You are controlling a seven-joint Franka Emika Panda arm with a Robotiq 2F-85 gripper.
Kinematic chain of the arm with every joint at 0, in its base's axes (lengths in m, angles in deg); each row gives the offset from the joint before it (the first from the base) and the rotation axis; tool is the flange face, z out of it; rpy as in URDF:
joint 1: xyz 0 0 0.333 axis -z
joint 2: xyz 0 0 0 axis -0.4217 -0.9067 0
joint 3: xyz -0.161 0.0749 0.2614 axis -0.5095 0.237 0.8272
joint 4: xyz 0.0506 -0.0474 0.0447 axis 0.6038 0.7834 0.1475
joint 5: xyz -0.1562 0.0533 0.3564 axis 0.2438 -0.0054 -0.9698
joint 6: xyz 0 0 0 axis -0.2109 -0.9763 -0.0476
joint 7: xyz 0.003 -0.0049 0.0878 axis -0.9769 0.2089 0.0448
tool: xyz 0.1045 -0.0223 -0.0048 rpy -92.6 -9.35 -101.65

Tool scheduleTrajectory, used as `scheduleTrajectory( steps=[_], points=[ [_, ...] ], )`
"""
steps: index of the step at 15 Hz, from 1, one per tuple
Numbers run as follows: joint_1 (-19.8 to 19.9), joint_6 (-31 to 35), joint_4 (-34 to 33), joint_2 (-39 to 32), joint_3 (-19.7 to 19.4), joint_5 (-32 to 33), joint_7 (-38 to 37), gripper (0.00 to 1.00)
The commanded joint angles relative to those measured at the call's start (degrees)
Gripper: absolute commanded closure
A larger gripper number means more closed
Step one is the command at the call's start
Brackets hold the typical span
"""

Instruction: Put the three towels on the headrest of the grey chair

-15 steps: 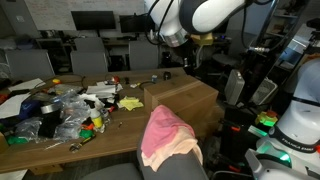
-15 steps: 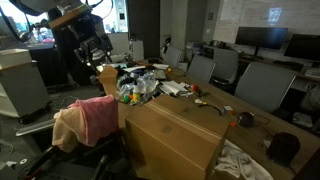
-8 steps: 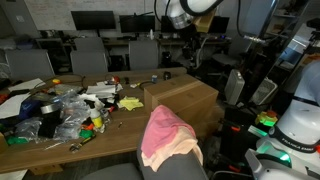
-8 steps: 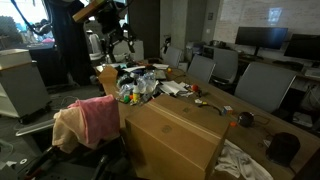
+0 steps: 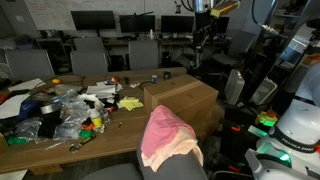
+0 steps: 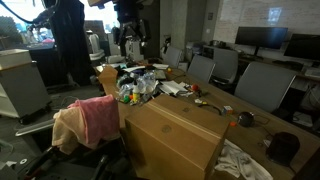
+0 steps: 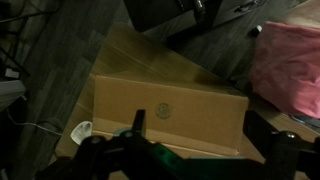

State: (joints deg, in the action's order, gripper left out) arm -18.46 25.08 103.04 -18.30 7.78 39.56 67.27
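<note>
Arm low beyond table's far edge; gripper spread wide, empty. Towels left heaped over chair headrest, pink topmost, beside cardboard box. Placement likely complete; third towel unclear.

Both exterior views are lit softly and evenly by room light. They are moderately bright, with faint shadows cast on the counter, and fine detail is lost to coarse resolution. In an exterior view a green lamp is seen glowing. The wrist view is dim and murky: the cardboard box is dully lit, the pink towel is brightest, and the pincer is dark and blurred.
</note>
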Motion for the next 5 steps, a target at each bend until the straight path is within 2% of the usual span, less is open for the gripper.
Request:
scheduleTrajectory(
  steps=[1, 5],
  points=[
    [1.94, 6.12, 6.88, 7.85, -1.54, -5.88, -0.68, 0.0],
    [3.97, 14.44, 13.91, 14.39, -2.0, -8.71, -0.98, 0.0]
  ],
)
